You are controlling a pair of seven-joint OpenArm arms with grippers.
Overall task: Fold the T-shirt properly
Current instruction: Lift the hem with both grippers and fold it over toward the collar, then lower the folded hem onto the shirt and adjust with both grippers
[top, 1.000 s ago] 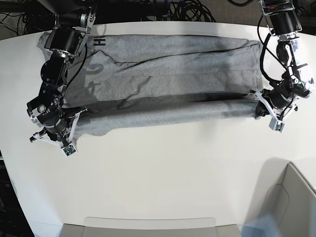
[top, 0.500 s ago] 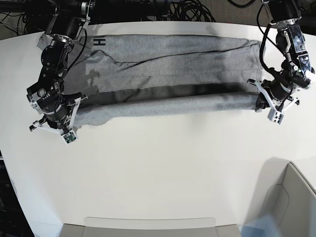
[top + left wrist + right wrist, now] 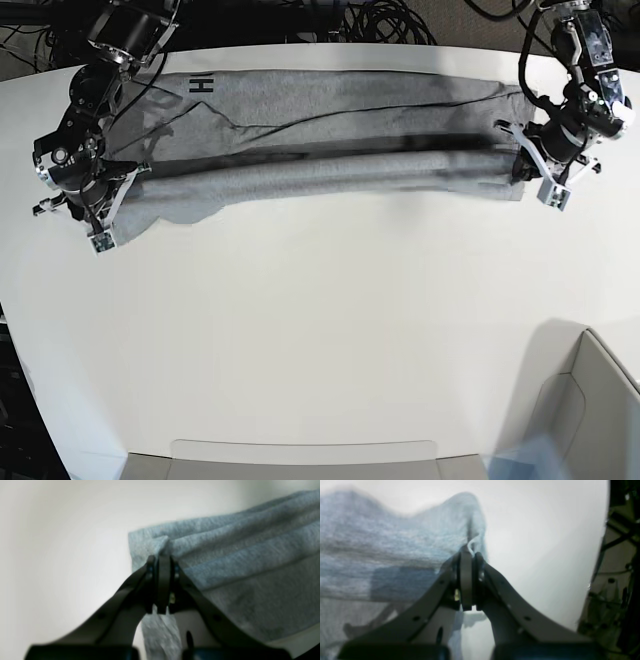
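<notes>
White tabletop (image 3: 320,330) under soft light; grey moulded bin (image 3: 590,420) at its corner.

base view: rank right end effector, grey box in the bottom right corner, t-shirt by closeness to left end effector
1. t-shirt, pinched in left end effector
2. grey box, bottom right corner
3. right end effector, across at the shirt's other side

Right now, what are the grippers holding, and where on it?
The T-shirt, near both ends of its near edge: left gripper one end, right gripper the other.
</notes>
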